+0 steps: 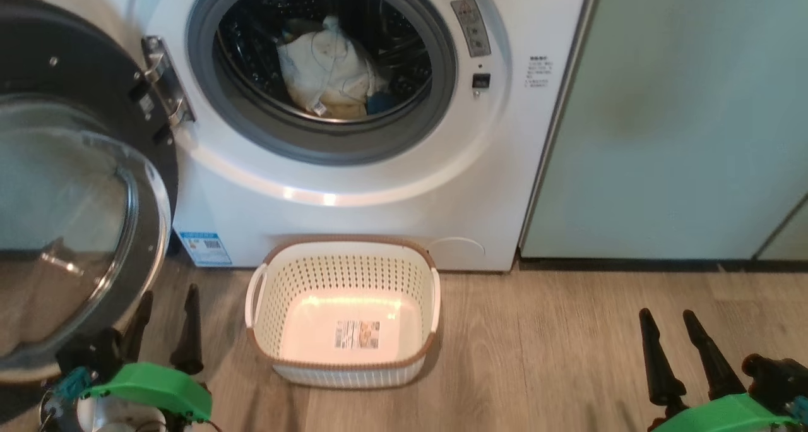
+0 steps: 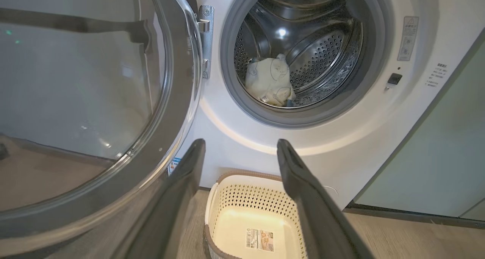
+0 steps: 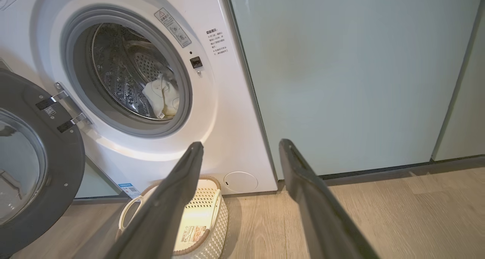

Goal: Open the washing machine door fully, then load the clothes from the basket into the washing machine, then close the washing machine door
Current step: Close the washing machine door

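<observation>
Nearby, basket beside left gripper

You get bright, even indoor light, probably from overhead. Glare pools in the basket and streaks the white front of the washing machine; the washing machine door mirrors the room. The drum is dim in your head view, leaving the clothes murky. Shadows on the floor are faint. Both wrist views bend straight edges near their borders.
</observation>
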{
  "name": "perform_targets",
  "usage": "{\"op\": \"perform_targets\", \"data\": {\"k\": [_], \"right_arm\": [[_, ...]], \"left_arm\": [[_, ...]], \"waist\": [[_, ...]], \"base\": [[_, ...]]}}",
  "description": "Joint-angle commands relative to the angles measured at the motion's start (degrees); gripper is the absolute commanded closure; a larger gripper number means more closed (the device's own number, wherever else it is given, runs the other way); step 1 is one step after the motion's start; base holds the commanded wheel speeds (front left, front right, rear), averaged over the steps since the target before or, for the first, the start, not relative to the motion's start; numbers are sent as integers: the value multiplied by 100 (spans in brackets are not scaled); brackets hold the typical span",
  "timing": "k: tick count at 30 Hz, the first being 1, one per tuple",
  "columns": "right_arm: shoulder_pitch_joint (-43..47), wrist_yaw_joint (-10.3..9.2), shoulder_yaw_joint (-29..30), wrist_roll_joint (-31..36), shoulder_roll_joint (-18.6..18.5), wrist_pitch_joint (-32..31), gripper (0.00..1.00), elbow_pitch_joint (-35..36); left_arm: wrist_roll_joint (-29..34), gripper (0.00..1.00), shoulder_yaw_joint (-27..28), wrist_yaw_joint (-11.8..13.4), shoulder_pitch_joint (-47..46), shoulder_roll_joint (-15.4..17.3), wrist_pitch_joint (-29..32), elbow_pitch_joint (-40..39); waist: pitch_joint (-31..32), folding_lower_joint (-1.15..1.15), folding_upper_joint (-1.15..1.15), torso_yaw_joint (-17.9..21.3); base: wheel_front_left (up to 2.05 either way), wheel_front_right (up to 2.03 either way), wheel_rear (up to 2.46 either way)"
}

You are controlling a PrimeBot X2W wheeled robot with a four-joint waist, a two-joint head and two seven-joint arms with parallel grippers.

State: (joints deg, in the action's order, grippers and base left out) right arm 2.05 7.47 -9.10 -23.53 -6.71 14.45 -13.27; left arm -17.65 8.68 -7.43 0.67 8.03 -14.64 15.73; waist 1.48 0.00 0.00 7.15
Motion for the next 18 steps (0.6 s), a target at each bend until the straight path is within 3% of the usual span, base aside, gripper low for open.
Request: {"op": "perform_targets", "data": {"k": [1,10,18], "right_arm": [[-133,2,-94,6,-57,55,0,162],[-123,2,-102,3,-72,55,0,169],[-108,2,-113,8,-75,55,0,173]], "left_arm": [[-16,0,208,-5,-283,113,-36,-149],[-14,0,182,-5,-302,113,-36,-156],[-1,0,187,-5,-291,106,-36,-133]], "waist": [[3,0,0,-1],[9,0,0,-26],[22,0,0,-28]], "base": [[-213,213,0],[-174,174,1],[-61,61,0]]}}
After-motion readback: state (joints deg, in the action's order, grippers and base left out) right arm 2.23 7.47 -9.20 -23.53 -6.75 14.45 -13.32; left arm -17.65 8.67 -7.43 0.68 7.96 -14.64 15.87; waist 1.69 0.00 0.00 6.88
